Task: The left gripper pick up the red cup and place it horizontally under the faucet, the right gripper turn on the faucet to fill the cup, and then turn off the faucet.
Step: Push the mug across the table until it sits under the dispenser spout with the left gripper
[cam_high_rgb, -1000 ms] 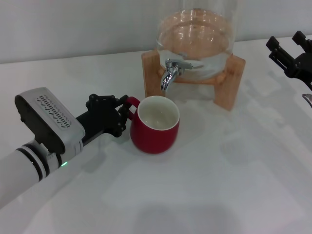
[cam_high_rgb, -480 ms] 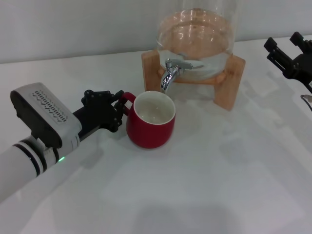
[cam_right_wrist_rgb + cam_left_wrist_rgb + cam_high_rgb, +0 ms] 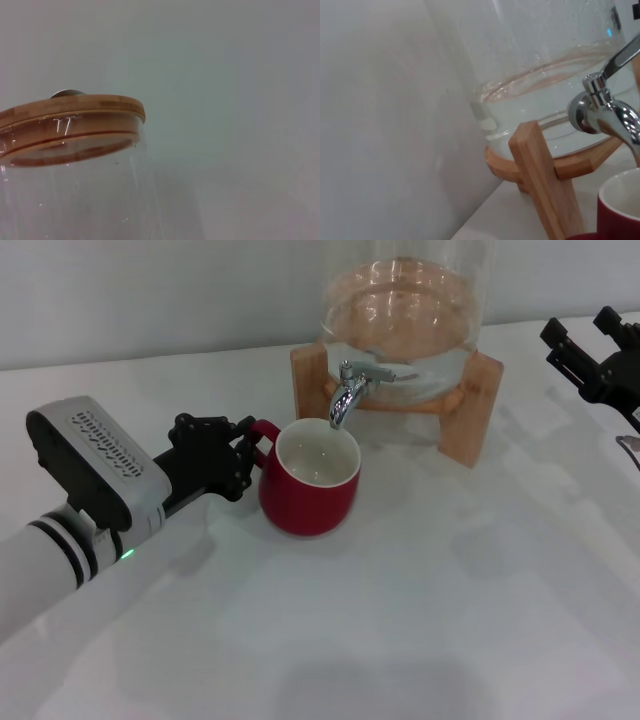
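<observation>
The red cup (image 3: 306, 498) stands upright, its white inside empty and its rim just below the spout of the faucet (image 3: 349, 390). My left gripper (image 3: 245, 452) is on the cup's left side, shut on its small loop handle. The left wrist view shows the chrome faucet (image 3: 603, 113) close up, with the cup's rim (image 3: 618, 194) below it. My right gripper (image 3: 592, 336) hangs open at the far right edge, apart from the faucet and level with the jar's base.
The clear glass jar (image 3: 405, 310) holds water and rests on a wooden stand (image 3: 472, 410) at the back of the white table (image 3: 420, 620). The right wrist view shows only the jar's wooden lid (image 3: 70, 125) and the upper part of its clear glass body against a pale wall.
My left gripper has carried the cup back and slightly left, bringing its rim under the spout. The right gripper has barely shifted.
</observation>
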### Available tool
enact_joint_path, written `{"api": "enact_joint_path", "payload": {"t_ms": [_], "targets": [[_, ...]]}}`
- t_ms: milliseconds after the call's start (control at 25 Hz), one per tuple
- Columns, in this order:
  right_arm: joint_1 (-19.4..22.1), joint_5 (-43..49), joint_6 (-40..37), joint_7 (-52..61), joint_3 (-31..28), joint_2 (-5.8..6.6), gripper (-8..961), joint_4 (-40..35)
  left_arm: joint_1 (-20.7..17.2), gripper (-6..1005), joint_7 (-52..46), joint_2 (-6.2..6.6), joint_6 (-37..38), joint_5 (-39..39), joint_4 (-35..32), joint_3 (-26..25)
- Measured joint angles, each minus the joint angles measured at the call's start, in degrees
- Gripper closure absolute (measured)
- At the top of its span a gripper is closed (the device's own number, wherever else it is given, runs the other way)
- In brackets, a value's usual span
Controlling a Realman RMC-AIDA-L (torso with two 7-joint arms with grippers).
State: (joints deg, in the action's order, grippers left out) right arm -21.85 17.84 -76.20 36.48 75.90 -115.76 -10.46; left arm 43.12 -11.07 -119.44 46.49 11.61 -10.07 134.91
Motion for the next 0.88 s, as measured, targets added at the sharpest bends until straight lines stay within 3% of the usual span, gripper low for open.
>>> {"api": "enact_joint_path", "payload": {"t_ms": [880], "targets": [[0.05,0.00,0.01,0.48,1.38,0.01,92,0.01,1.01,911,0.44,-0.27,0.00,-0.43,0.28,0.28]]}}
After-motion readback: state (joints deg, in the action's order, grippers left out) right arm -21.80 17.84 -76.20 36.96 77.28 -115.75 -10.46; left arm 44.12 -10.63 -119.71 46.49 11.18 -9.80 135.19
